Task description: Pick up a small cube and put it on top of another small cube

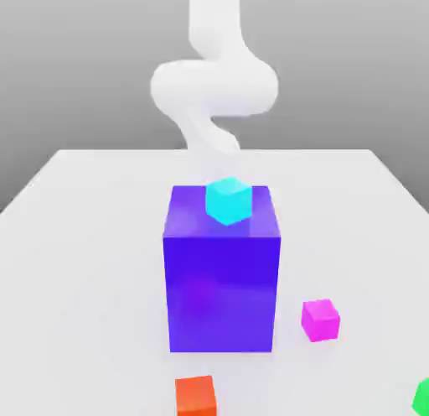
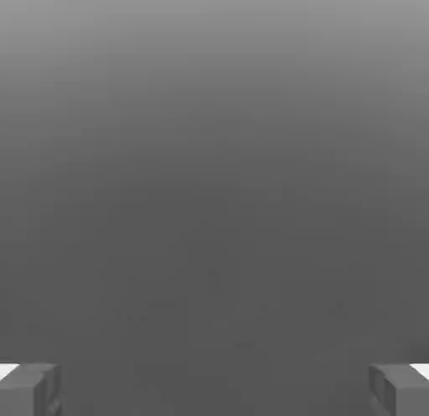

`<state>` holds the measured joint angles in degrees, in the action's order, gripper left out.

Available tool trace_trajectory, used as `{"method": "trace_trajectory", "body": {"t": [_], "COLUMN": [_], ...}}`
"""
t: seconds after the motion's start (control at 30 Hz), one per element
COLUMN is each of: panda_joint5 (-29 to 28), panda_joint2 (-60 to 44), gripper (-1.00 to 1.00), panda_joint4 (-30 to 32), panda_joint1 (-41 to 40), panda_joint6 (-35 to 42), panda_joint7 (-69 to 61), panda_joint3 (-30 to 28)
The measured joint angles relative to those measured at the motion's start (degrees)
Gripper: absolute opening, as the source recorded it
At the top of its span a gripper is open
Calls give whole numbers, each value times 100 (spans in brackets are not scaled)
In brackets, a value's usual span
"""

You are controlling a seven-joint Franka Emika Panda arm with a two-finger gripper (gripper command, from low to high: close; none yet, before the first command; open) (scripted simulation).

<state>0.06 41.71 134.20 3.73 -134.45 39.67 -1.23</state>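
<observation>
Pincer [image 2: 214, 389] spread wide, magenta cube [image 1: 321, 319] on table, near blue block [image 1: 222, 272]

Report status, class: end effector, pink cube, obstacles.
End effector open, empty. Pink cube on table, exterior view's right of blue block. Cyan cube at block's top. Nothing against pink cube.
</observation>
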Motion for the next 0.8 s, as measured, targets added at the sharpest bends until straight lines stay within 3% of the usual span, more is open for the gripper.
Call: {"method": "trace_trajectory", "body": {"t": [0.57, 0.8], "panda_joint5": [259, 274], "panda_joint2": [-2822, -3966], "gripper": [0, 0], "panda_joint4": [1650, 2322], "panda_joint1": [2199, 2764], "panda_joint6": [-1825, -2568], "panda_joint7": [-4360, -6076], "panda_joint3": [-522, -355]}}
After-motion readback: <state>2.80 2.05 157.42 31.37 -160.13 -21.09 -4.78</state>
